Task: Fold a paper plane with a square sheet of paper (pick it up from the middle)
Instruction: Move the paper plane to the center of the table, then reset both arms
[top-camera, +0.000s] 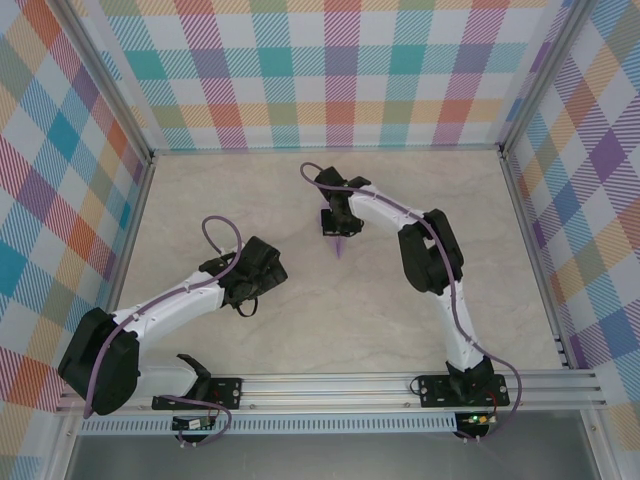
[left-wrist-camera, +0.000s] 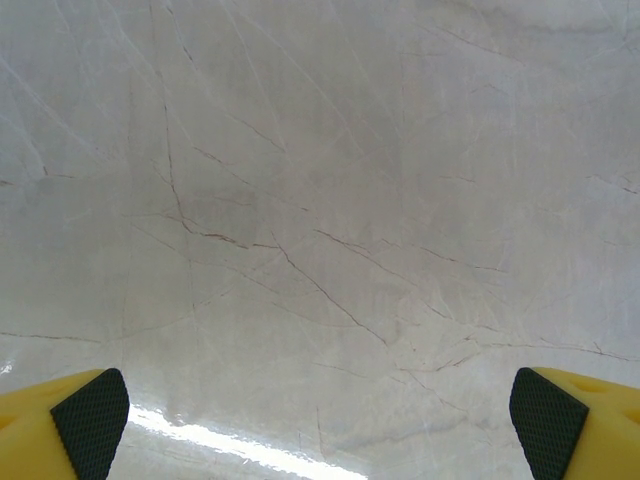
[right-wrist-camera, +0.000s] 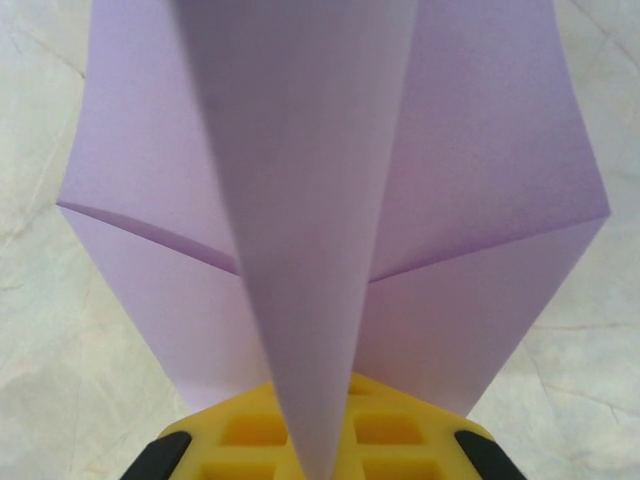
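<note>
Presently on record:

1. paper plane (right-wrist-camera: 470, 180): lavender-purple paper, folded. In the right wrist view a tall central fold runs up the middle, with a wing panel spread to either side, each crossed by a slanting crease. Location: held over the middle of the bench (top-camera: 400, 330), towards the far side. From above, a small purple tip shows just below the holding tool. Whether it touches the bench cannot be told.

2. right tool (right-wrist-camera: 320, 435): yellow fingers pressed together, pinching the paper plane around its middle, along the central fold.

3. left tool (left-wrist-camera: 320, 430): jaws spread wide, with yellow, black-padded fingertips (left-wrist-camera: 90, 420) at the two lower corners of its wrist view and bare bench between them. Location: left of the paper plane and nearer the arm bases, well apart from it.

4. bench: pale marble-patterned top with fine dark veins.

5. walls (top-camera: 340, 70): multicolour plaid on three sides of the bench
</note>
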